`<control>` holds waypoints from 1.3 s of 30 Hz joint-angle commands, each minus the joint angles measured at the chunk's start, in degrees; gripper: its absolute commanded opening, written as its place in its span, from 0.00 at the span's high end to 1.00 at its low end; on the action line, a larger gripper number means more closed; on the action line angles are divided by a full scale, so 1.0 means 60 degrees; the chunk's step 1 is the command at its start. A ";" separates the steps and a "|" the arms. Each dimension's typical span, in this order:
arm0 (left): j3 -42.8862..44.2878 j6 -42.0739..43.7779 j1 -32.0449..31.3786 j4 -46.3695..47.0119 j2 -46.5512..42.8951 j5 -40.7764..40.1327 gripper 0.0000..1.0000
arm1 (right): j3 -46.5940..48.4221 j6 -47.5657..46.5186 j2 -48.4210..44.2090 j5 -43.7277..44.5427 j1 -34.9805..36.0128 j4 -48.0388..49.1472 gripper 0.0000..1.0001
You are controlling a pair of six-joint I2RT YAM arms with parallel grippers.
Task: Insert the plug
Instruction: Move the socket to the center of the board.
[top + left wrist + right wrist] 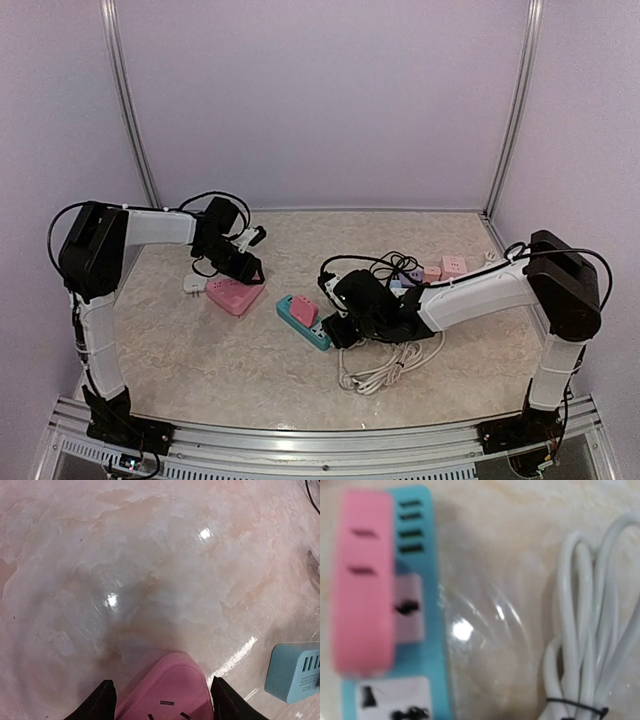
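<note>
The left pincer (162, 690) is hovering low over the tabletop (200, 350), its two black fingers (102, 705) standing on either side of the pink plug block (170, 677). They are sitting right against its flanks, but whether they are pinching it cannot be told. The block is lying flat on the left half of the tabletop, slots facing up, with a small white plug (193, 285) lying just beside it on its left. To the right, near but apart, the teal power strip (292, 672) is lying flat with a second pink block (362, 580) sitting on its face. The right pincer (345, 325) is hanging over the strip's near end; its fingers are not showing in its own wrist view, so its state cannot be told. A bundled white cord (590, 630) is lying just beside the strip. Small pink and purple adapters (445, 268) are resting farther back.
</note>
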 commanded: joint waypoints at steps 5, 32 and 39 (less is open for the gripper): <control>-0.2266 -0.0397 -0.0869 -0.0631 -0.0637 0.0241 0.39 | -0.0369 -0.0202 0.0247 -0.0114 0.0115 0.0298 0.32; -0.3197 -0.0165 -0.1472 -0.0339 -0.1774 -0.0339 0.40 | 0.1145 -0.0460 0.0406 -0.1689 -0.0101 0.0115 0.16; -0.3210 -0.0196 -0.1630 -0.0228 -0.1744 -0.0280 0.40 | 0.2491 0.0800 0.1480 -0.2084 -0.0674 -0.0752 0.14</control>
